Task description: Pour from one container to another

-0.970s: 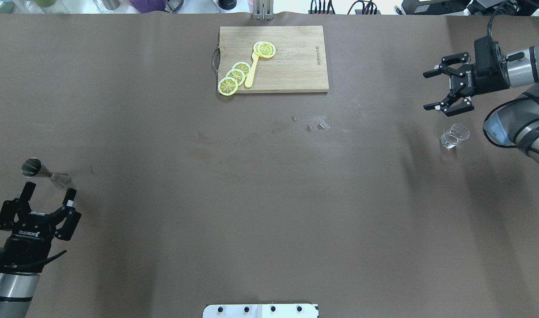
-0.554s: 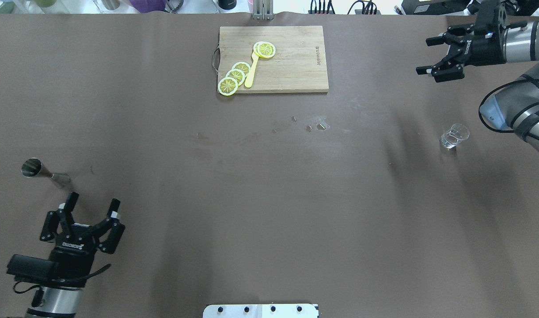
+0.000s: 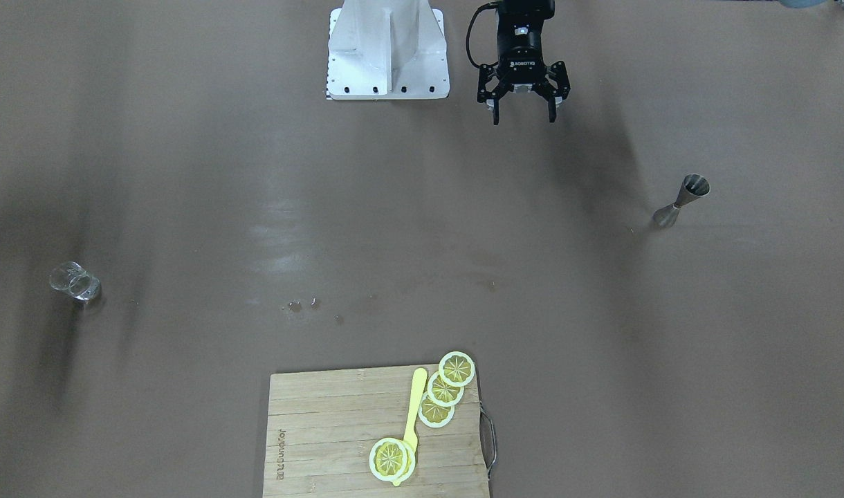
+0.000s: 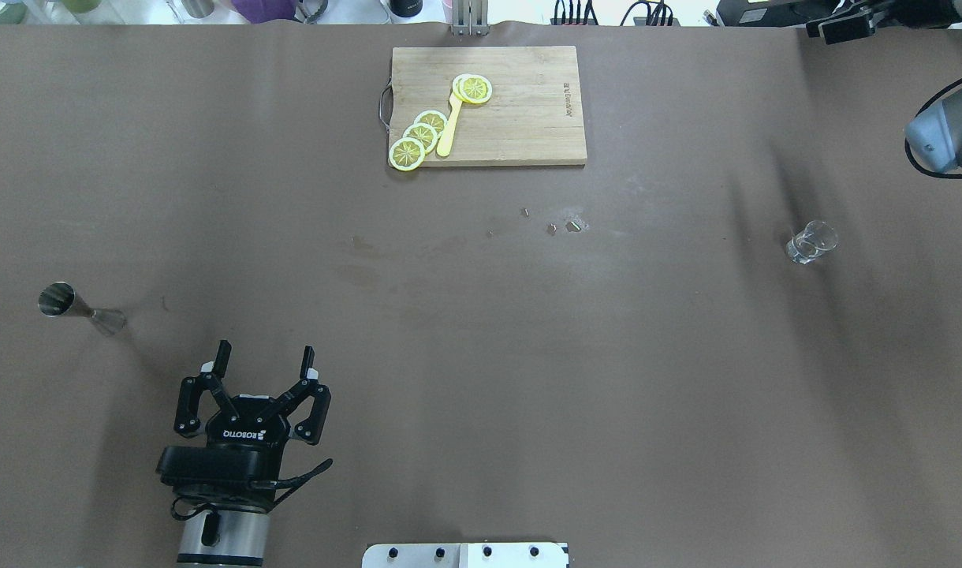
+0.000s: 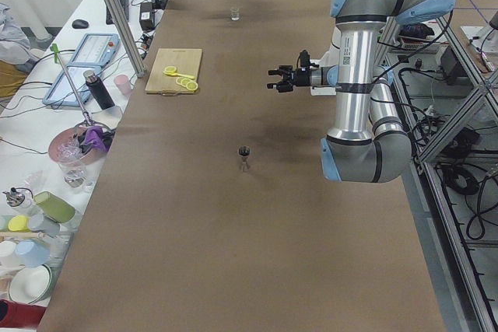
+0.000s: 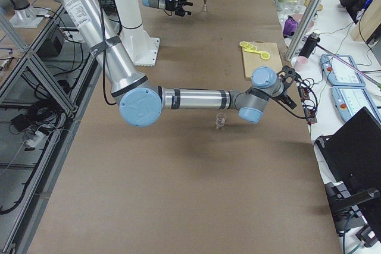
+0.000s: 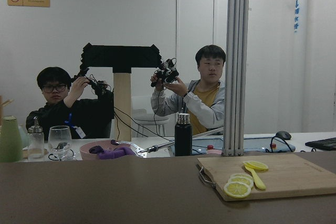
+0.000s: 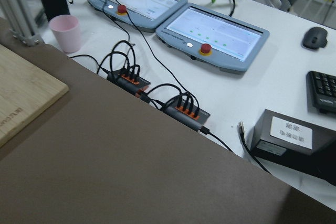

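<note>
Shot glass (image 3: 75, 282) is standing upright at the front-facing view's left, well apart from the jigger (image 3: 679, 202) at far right. The left gripper (image 3: 524, 114) is hovering near the base, jaws spread, empty. Overhead, what is probably the right gripper (image 4: 840, 29) is barely showing at the top edge, and its jaw state cannot be told.

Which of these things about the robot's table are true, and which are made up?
1. The left gripper is holding the steel jigger. False: its jaws are open and empty, and the jigger stands alone on the table.
2. The small clear glass stands with no gripper touching it. True.
3. The lemon slices lie on the wooden cutting board. True.
4. The small clear glass sits on the wooden cutting board. False: it stands on the bare table, off toward the robot's right side.
</note>
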Motion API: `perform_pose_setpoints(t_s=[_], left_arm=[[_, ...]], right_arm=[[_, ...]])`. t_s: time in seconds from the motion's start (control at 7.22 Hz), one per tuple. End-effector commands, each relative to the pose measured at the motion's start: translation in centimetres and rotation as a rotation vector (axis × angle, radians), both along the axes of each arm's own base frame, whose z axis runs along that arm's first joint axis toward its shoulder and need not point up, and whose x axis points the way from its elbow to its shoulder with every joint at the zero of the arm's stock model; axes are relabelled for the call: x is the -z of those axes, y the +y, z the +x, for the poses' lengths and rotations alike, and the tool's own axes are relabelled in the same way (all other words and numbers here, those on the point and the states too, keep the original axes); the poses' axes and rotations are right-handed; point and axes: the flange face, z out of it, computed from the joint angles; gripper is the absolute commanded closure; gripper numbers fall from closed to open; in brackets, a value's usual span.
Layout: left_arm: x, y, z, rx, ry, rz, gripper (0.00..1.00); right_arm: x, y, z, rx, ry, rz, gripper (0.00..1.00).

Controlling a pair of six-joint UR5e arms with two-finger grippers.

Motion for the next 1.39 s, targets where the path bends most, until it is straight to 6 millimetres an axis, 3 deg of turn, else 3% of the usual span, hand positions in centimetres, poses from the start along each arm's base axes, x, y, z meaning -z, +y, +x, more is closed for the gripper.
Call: perform_pose_setpoints(t_s=[0.0, 0.14, 0.28, 0.55, 0.69, 0.83, 0.97, 1.11, 1.25], left_arm=[[4.0, -0.3, -0.7, -0.14, 0.0, -0.058, 0.01], [5.4, -1.0, -2.4, -0.235, 0.064, -0.055, 0.01], [6.1, -3.4, -4.0, -0.323, 0.171, -0.071, 0.01], [5.9, -9.3, -6.9, -0.388, 0.198, -0.115, 0.01], [5.7, -14.4, -9.7, -0.477, 0.217, -0.172, 0.01], [4.0, -18.1, -13.1, -0.587, 0.218, -0.26, 0.01], [1.3, -22.4, -18.0, -0.596, 0.18, -0.404, 0.01], [-1.1, -25.9, -23.8, -0.592, 0.189, -0.553, 0.01], [-4.8, -27.1, -29.1, -0.612, 0.231, -0.705, 0.01]], right_arm=[[0.0, -0.8, 2.1, -0.02, 0.058, -0.242, 0.0], [-0.1, 0.0, 2.6, 0.026, 0.042, -0.375, 0.0], [-0.2, 1.1, 4.4, 0.026, 0.039, -0.484, 0.0], [-1.3, 4.4, 6.0, 0.013, 0.075, -0.677, 0.0], [-1.2, 6.6, 7.7, 0.003, 0.067, -0.751, 0.0], [-0.6, 8.9, 8.3, 0.013, 0.056, -0.81, 0.0], [-1.2, 10.9, 9.9, -0.012, 0.064, -0.873, 0.0], [-2.6, 13.6, 12.5, -0.05, 0.056, -0.914, 0.0], [-5.5, 17.3, 14.6, -0.084, 0.053, -0.966, 0.0]])
